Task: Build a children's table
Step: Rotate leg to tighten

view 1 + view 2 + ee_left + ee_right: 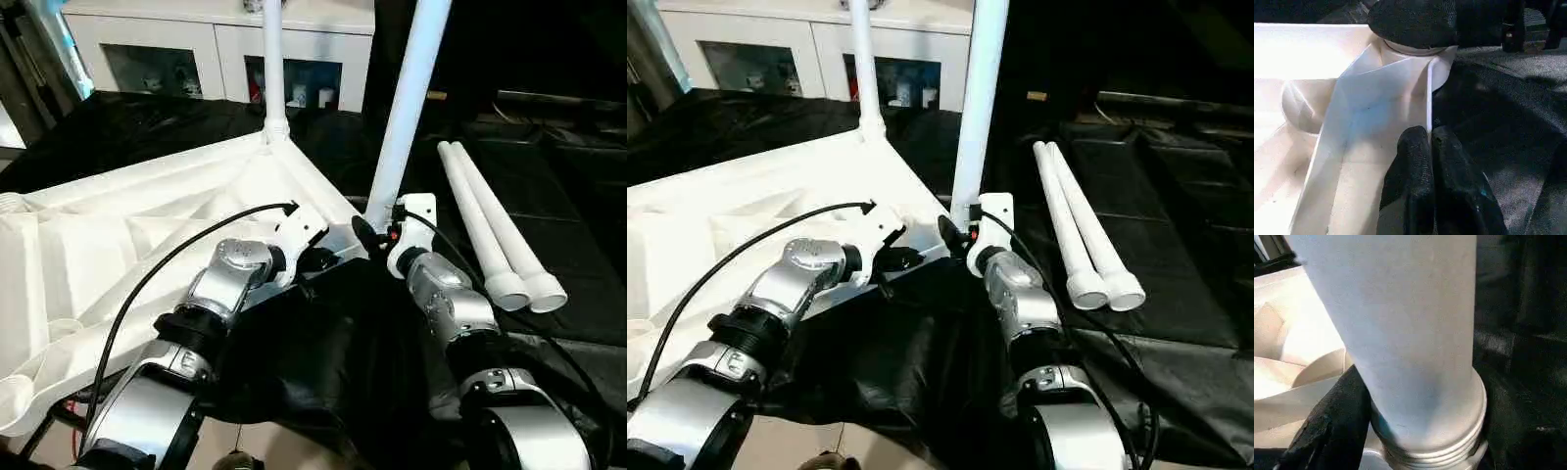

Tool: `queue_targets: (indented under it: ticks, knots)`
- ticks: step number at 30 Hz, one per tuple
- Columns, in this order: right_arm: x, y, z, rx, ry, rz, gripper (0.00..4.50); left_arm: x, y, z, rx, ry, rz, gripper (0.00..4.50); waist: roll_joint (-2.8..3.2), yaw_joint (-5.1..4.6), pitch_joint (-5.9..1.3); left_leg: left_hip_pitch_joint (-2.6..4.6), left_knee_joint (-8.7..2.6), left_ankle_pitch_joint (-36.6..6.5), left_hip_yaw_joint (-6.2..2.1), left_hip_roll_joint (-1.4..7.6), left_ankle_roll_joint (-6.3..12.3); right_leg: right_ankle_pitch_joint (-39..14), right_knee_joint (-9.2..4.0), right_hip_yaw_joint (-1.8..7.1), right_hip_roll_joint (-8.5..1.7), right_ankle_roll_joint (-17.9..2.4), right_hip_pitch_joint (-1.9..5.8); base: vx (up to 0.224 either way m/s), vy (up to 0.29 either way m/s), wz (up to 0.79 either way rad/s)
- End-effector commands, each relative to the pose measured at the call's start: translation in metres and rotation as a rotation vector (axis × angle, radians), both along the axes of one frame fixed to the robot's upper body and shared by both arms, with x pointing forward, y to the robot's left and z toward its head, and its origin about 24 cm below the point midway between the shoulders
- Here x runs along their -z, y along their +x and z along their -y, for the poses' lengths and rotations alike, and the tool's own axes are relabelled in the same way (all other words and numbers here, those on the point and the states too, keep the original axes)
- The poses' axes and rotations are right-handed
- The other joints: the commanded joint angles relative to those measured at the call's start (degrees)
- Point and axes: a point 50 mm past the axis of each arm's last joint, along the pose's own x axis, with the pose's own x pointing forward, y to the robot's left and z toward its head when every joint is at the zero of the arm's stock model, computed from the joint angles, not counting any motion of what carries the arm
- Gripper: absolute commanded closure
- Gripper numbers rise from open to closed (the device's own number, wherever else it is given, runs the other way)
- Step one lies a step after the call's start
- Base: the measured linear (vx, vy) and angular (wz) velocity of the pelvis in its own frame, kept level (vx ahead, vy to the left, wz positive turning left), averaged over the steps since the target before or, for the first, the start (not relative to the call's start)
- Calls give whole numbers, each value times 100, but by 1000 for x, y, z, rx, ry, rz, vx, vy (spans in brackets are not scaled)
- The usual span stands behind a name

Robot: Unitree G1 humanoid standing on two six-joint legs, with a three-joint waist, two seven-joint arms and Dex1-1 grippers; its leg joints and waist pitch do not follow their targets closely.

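The white table top (147, 225) lies upside down on black cloth, ribbed side up. One white leg (274, 69) stands upright in the far corner socket. A second leg (407, 108) leans slightly in the near right corner socket (1440, 450), and my right gripper (372, 231) is partly open at its base, one black finger (1332, 426) pressed against it. My left gripper (1430, 142) is shut on the thin rim (1428, 98) of the table top, just left of that corner. Two loose legs (490, 225) lie side by side on the cloth to the right.
A white cabinet (216, 49) with glass-fronted compartments stands behind the work. Black cloth (323, 372) covers the surface and bunches up between my forearms. A black cable (157, 274) loops over my left arm.
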Motion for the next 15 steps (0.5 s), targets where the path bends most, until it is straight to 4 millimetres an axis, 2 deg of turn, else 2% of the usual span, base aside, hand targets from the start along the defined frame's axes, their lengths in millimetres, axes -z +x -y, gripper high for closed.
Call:
queue_targets:
  ticks: [1, 2, 3, 5, 7, 8, 10, 11, 13, 15]
  knots:
    - [13, -15, -38, -217, 23, -66, 99, -23, 1, 22, 95, -97, 111, 450, -62, -10, -396, 100, -377, -1418, -135, 226, 113, -1799, -511, 265, -489, -1013, 227, 0, 0, 0]
    - [11, -15, -36, -245, 22, -52, 79, -23, -2, 19, 139, -101, 112, 450, -75, -20, -388, 97, -386, -1511, -141, 230, 118, -1970, -532, 264, -495, -966, 229, 0, 0, 0]
    - [11, -15, -36, -245, 22, -52, 79, -23, -2, 19, 139, -101, 112, 450, -70, -21, -391, 98, -384, -1517, -144, 233, 113, -1986, -528, 266, -499, -964, 230, 0, 0, 0]
    - [10, -15, -29, -280, 5, -35, 50, -21, -6, 15, 184, -107, 103, 450, -57, -50, -383, 98, -393, -1559, -147, 243, 92, -1970, -521, 267, -491, -994, 220, 0, 0, 0]
    - [9, -15, -24, -300, 0, -26, 50, -20, -9, 12, 209, -113, 95, 450, -61, -59, -382, 96, -391, -1572, -148, 249, 108, -1954, -518, 271, -498, -1014, 230, 0, 0, 0]
    - [6, -17, -15, -362, -5, -9, 50, -19, -16, 7, 272, -126, 76, 450, -61, -52, -384, 96, -397, -1547, -156, 264, 121, -1894, -506, 269, -501, -1035, 242, 0, 0, 0]
    - [5, -18, -11, -394, -8, 0, 50, -19, -19, 6, 303, -134, 66, 450, -63, -53, -389, 90, -380, -1444, -129, 255, 190, -1733, -498, 281, -493, -1087, 237, 0, 0, 0]
    - [3, -20, -6, -423, -2, 3, 50, -18, -21, 3, 317, -130, 54, 450, -48, -37, -394, 109, -374, -1438, -129, 263, 189, -1716, -493, 286, -500, -1104, 224, 0, 0, 0]
    - [0, -25, 5, -507, 8, 8, 50, -15, -25, -3, 350, -115, 26, 450, -41, 26, -387, 108, -381, -1395, -124, 271, 210, -1644, -484, 274, -477, -1121, 244, 0, 0, 0]
    - [0, -27, 9, -538, 10, 9, 50, -14, -26, -6, 360, -111, 16, 450, -48, 49, -389, 111, -380, -1403, -117, 276, 217, -1645, -480, 271, -470, -1110, 238, 0, 0, 0]
